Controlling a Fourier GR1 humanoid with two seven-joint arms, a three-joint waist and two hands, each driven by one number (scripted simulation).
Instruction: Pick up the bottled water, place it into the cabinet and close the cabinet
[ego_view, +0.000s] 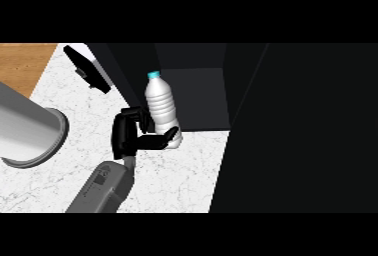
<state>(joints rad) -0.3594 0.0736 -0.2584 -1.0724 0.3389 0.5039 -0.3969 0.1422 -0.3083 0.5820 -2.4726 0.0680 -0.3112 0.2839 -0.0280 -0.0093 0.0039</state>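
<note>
The left hand (140, 135) is seen curled round the lower part of the bottled water (162, 107), fingers clamped on it. The dark cabinet (295, 125) is taken to lie just beyond and to the right of the bottle, its open compartment directly behind. The white marbled table (177, 175) lies beneath. The bottle is held upright, long axis vertical, cap uppermost. The right hand is not shown.

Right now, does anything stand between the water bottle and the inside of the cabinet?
Nothing visible blocks it. The left hand holds the bottle upright just in front of the cabinet opening, whose door is swung open to the left. The inside is dark, so I cannot see it all.
</note>
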